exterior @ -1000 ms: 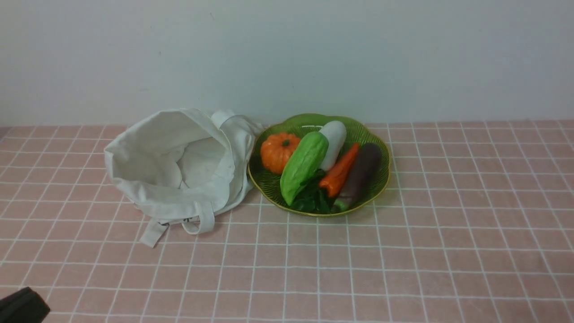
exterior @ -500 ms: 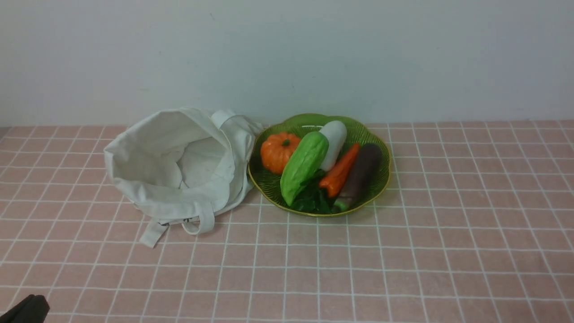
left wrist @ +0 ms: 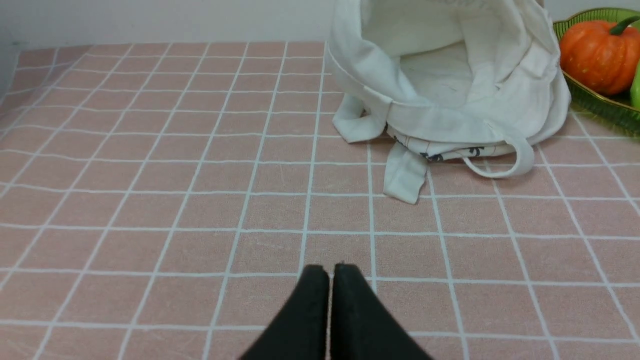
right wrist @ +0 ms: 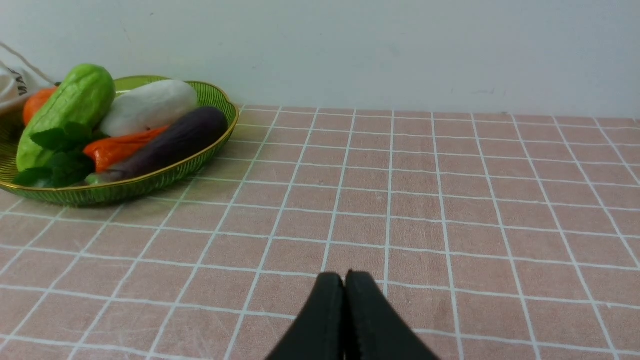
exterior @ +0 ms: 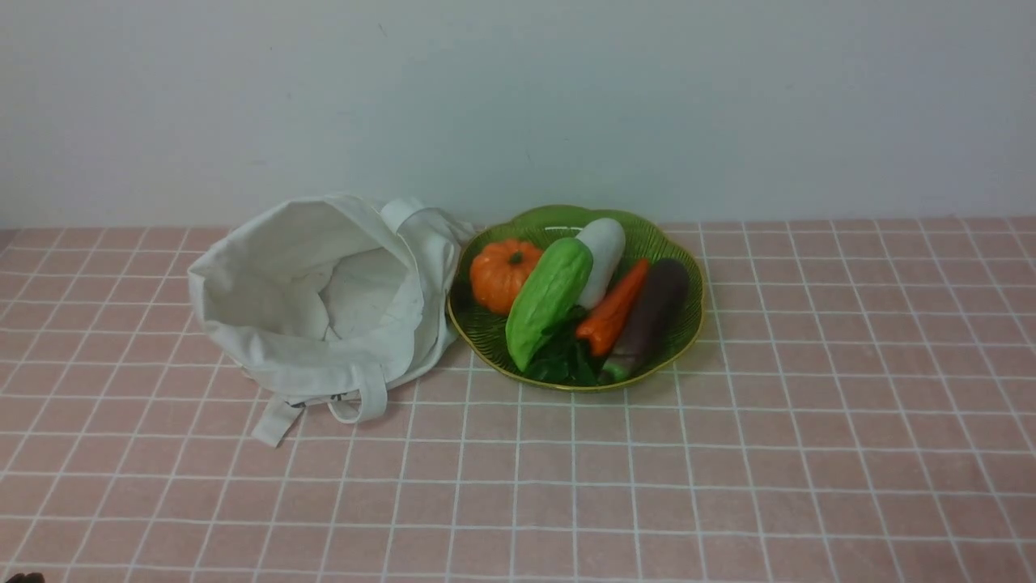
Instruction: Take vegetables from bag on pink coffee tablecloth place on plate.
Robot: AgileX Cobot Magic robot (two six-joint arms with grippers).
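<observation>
Six glossy toys crowding ribbed green plate (exterior: 688, 320): eggplant (exterior: 647, 317) beside carrot (exterior: 613, 309); limp cloth bag (exterior: 324, 300) touching; both grippers' (left wrist: 329, 272) (right wrist: 344, 279) jaws closed, empty.

change: our left gripper (left wrist: 330, 272) has drawn back toward the near-left corner of the front view | now: only a dark sliver at that corner
</observation>
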